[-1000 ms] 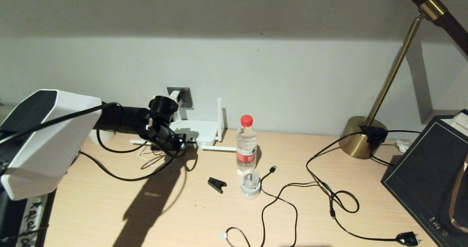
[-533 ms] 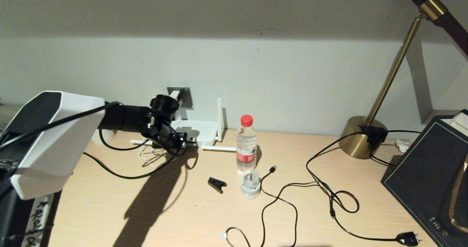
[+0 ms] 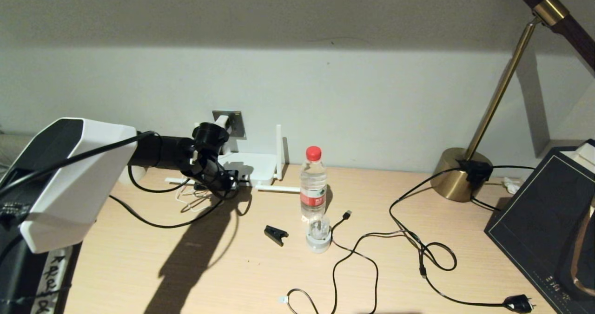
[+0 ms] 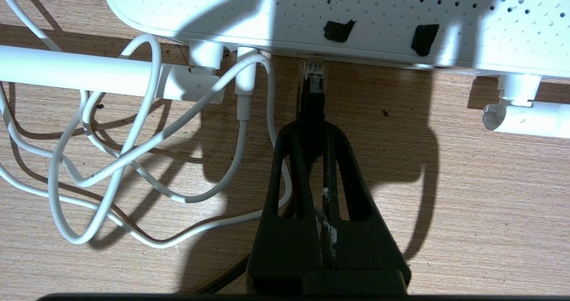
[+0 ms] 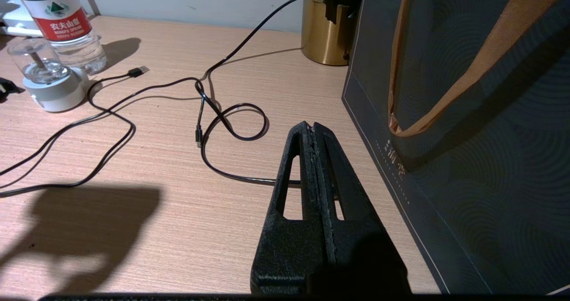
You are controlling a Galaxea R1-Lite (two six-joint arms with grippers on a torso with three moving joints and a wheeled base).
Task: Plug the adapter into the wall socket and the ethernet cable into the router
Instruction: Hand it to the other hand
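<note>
Against the wall, left of centre, the left end effector (image 4: pixel 313 134) grips the ethernet cable (image 4: pixel 311 98), its connector aligned with the router (image 4: pixel 356 20) port. The right end effector (image 5: pixel 314 129) rests closed, empty.

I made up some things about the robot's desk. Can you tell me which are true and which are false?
1. The left gripper is pinching the ethernet cable right at the router. True.
2. The water bottle has a blue cap. False: the cap is red.
3. The right gripper is holding a cable. False: its jaws are shut on nothing, above the table.
4. A white adapter sits on the wall socket. True.
5. The lamp stands beside the router. False: it stands far off on the right, by the dark bag.
</note>
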